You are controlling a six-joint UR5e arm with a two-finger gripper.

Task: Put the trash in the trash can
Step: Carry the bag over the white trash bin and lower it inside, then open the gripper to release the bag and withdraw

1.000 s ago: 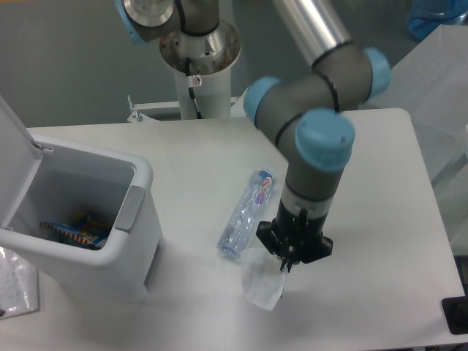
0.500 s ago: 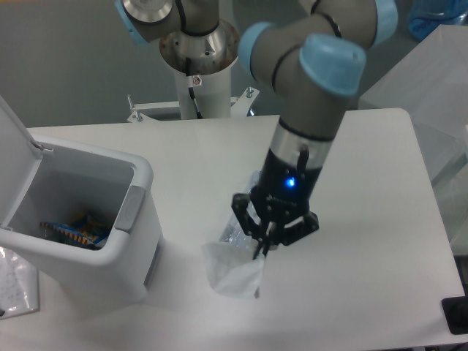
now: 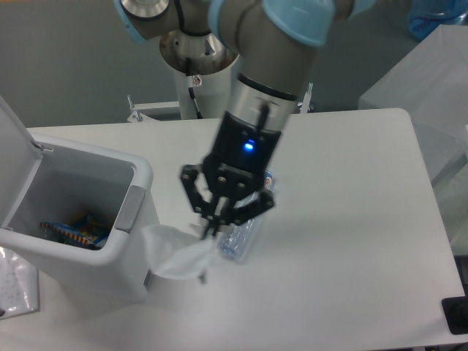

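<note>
My gripper (image 3: 210, 228) hangs above the table, shut on the crumpled clear wrapper (image 3: 175, 252), which dangles below and to the left of the fingers, close to the trash can's right wall. The crushed clear bottle (image 3: 243, 235) with a blue-red label lies on the table just right of the gripper, partly hidden behind it. The white trash can (image 3: 139, 183) stands at the left with its lid (image 3: 13, 157) raised; colourful litter (image 3: 77, 230) lies inside.
The robot's base column (image 3: 197, 55) rises at the back of the table. A translucent sheet (image 3: 14, 281) lies at the lower left beside the bin. A dark object (image 3: 457, 314) sits at the lower right edge.
The gripper has carried the wrapper up and leftward, from right of the bottle to its left, toward the trash can. The bottle has stayed on the table.
</note>
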